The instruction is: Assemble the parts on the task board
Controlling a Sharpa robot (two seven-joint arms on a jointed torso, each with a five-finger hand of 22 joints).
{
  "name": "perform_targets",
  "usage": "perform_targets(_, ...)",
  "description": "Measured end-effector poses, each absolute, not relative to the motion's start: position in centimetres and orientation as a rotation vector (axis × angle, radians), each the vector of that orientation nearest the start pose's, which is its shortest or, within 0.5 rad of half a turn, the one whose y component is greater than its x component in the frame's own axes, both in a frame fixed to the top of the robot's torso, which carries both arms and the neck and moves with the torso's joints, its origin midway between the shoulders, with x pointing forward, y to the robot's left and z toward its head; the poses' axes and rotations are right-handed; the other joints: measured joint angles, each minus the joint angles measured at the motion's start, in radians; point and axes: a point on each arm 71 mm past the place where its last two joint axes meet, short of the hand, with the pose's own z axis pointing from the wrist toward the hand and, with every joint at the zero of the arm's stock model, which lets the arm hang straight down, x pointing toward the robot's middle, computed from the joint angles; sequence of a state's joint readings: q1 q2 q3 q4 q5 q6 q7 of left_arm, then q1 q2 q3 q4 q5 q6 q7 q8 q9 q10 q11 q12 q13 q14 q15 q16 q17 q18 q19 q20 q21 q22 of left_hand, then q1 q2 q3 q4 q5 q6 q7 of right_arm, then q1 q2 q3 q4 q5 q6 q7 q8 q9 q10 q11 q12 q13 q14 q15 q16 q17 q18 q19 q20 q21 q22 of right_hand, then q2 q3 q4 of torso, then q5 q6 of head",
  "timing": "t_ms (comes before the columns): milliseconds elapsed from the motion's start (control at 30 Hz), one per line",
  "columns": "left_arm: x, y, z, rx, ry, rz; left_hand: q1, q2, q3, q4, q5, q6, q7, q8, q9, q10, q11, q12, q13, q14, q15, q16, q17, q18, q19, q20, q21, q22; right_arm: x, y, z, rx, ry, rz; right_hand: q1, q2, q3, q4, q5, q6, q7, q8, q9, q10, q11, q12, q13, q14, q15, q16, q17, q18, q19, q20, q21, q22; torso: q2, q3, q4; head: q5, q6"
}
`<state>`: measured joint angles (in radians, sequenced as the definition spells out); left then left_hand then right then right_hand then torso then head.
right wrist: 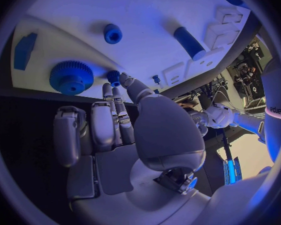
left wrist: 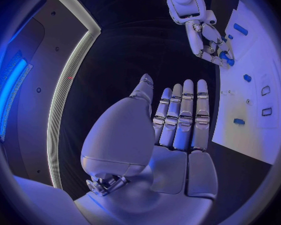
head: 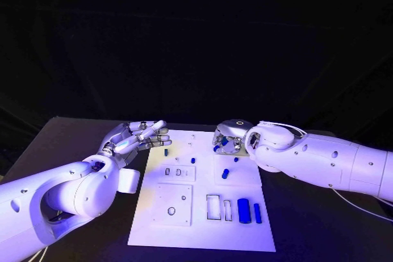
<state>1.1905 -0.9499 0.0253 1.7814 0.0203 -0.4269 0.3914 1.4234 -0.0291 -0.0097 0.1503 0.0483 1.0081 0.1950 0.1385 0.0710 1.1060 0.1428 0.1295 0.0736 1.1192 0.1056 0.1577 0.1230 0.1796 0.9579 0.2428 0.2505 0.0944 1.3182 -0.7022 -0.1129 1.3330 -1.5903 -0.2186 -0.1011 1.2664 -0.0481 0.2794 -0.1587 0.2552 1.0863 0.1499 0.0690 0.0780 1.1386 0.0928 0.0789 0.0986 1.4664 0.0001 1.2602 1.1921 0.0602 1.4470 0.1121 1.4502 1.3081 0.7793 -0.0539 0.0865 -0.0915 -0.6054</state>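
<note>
The white task board (head: 205, 228) lies in the middle of the black table. My right hand (head: 230, 138) reaches down over the board's far edge. In the right wrist view its thumb and a fingertip pinch a small blue peg (right wrist: 113, 76) standing beside a blue gear (right wrist: 72, 77). My left hand (head: 139, 136) hovers over the board's far left corner, fingers straight and holding nothing (left wrist: 178, 120). In the left wrist view the right hand (left wrist: 208, 40) has its fingertips down on a blue part (left wrist: 227, 59).
A thick blue cylinder (head: 243, 206) and a slim blue bar (head: 257, 212) lie at the board's near right, beside rectangular slots (head: 213, 207). Small blue pieces (head: 225, 173) (head: 193, 159) sit mid-board. A blue ring (right wrist: 113, 33) and a blue block (right wrist: 25, 50) lie near the gear.
</note>
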Motion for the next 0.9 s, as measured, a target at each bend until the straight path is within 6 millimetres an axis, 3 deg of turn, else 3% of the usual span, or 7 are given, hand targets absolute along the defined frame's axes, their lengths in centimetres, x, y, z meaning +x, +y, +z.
perform_targets(400,44.63,19.30,-13.92,-1.129,1.374,-1.625,0.000,0.000,0.000,0.000,0.000,0.000,0.000,-0.004,0.000,0.000,0.000,-0.004,0.000,0.000,0.000,0.000,0.001,0.000,0.000,0.000,0.000,0.000,53.19,-18.43,-16.81,-0.372,1.675,0.461,0.000,0.000,0.018,0.010,0.006,0.004,0.004,0.000,0.002,0.010,-0.004,0.000,0.000,0.000,0.000,0.015,0.009,0.000,0.002,0.000,0.011,0.000,0.002,-0.0003,0.0021,-0.003,-0.007)
perform_targets(533,44.63,19.31,-13.92,-1.129,1.375,-1.624,0.000,0.000,0.000,0.000,0.000,0.000,0.000,-0.004,0.000,0.000,0.000,-0.004,0.000,0.000,0.000,0.000,0.001,0.000,0.000,0.000,0.000,0.000,53.26,-18.49,-16.84,-0.371,1.679,0.458,0.001,0.001,0.038,0.010,0.006,0.016,-0.002,0.000,0.005,0.023,-0.009,0.004,0.000,0.000,0.000,0.026,0.013,0.000,0.007,0.000,0.015,0.000,0.002,-0.0004,0.0030,-0.003,-0.008)
perform_targets(633,44.63,19.32,-13.91,-1.129,1.376,-1.624,0.000,0.000,0.000,0.000,0.000,0.000,0.000,-0.004,0.000,0.000,0.000,-0.004,0.000,0.000,0.000,0.000,0.001,0.000,0.000,0.000,0.000,0.000,53.29,-18.49,-16.83,-0.371,1.679,0.457,0.014,0.014,0.060,0.008,-0.012,0.031,-0.006,0.008,0.007,0.035,-0.011,0.004,-0.001,0.000,0.000,0.034,0.018,-0.015,0.011,-0.004,0.023,0.000,0.003,-0.0005,0.0035,-0.001,-0.009)
perform_targets(900,44.63,19.33,-13.91,-1.130,1.378,-1.624,0.000,0.000,0.000,0.000,0.000,0.000,0.000,-0.004,-0.001,0.000,0.000,-0.004,-0.001,0.000,0.000,0.000,0.001,0.000,0.004,-0.004,0.000,0.000,53.33,-18.49,-16.77,-0.367,1.677,0.460,0.023,0.015,0.091,0.017,-0.021,0.055,-0.012,0.015,0.015,0.064,-0.018,0.010,0.000,0.000,0.000,0.044,0.019,-0.015,0.014,-0.007,0.040,0.000,0.004,-0.0012,0.0039,0.000,-0.012)
